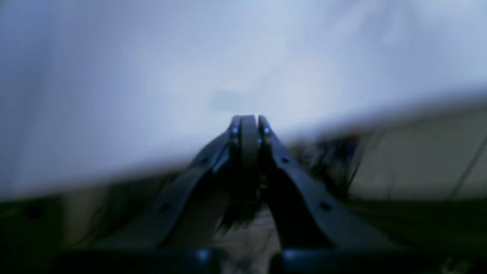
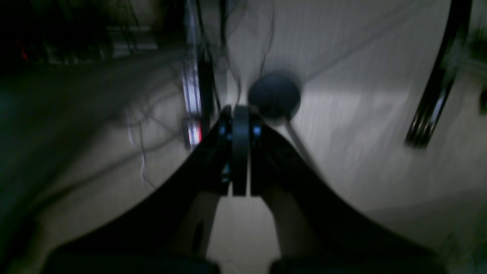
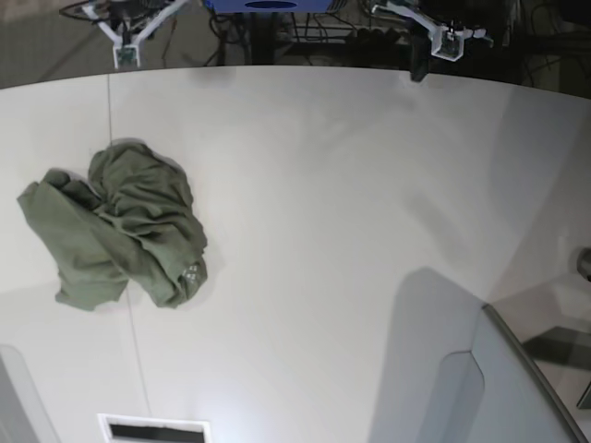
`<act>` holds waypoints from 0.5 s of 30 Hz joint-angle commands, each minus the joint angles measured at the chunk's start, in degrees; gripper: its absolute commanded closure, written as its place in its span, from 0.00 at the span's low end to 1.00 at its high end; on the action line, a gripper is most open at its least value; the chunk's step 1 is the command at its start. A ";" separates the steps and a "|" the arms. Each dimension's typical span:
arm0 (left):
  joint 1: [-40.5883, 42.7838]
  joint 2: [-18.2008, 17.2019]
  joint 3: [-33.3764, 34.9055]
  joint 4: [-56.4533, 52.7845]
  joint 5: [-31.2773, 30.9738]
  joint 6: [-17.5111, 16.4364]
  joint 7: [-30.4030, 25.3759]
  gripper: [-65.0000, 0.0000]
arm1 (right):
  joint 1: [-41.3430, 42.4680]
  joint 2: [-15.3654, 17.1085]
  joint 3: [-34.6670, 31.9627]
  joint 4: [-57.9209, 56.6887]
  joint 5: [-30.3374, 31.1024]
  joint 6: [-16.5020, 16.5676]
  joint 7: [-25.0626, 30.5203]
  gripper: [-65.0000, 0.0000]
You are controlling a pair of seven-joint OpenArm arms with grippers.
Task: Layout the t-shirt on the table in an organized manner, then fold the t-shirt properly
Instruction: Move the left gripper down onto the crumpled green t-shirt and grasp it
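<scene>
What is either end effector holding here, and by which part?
Nothing. Both the left end effector and right end effector are shut on nothing; the t-shirt lies crumpled on the table, untouched.

This looks like a robotics lab or test room rather than anybody's home. A wide white bench (image 3: 314, 203) with a thin dark seam (image 3: 123, 231) and a curved far edge fills most of the base view, kept bare like a trial surface. Past its far edge stand white bracket mounts (image 3: 125, 37) on the left and right, a blue piece of equipment (image 3: 268, 5), and a tangle of dark cables (image 3: 319, 32). The right wrist view looks down on a pale floor (image 2: 361, 152) strewn with loose wires (image 2: 140, 152), and a grey translucent panel (image 3: 517, 388) stands at the near right corner.
</scene>
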 commanded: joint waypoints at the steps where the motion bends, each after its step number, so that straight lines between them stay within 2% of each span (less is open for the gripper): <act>1: 1.21 -1.76 -0.19 3.06 -1.84 0.32 -1.07 1.00 | -1.63 0.14 0.10 3.27 -0.08 -0.12 0.45 1.00; 3: 0.59 -3.52 0.17 8.16 -6.06 0.32 3.59 1.00 | -2.16 0.23 0.10 7.76 -0.08 -0.12 0.45 1.00; 5: -2.92 -4.48 0.43 12.46 -8.34 0.32 11.33 1.00 | -1.81 1.72 1.15 10.48 -0.08 -0.03 -0.52 1.00; 7: -7.76 -4.57 0.43 15.45 -9.05 0.32 20.91 1.00 | 0.30 2.69 2.03 12.33 0.01 0.14 -4.21 0.97; 9: -13.39 -4.13 1.13 16.42 -8.96 0.32 29.44 0.94 | 2.68 3.22 3.70 13.30 0.01 0.23 -8.96 0.87; 12: -22.44 -3.52 4.21 15.45 -9.31 0.32 39.20 0.89 | 6.19 4.01 6.34 13.47 0.10 0.32 -14.14 0.65; 15: -28.95 -1.58 8.43 12.46 -9.40 0.32 41.13 0.88 | 7.69 5.94 9.15 13.38 0.27 1.46 -13.00 0.54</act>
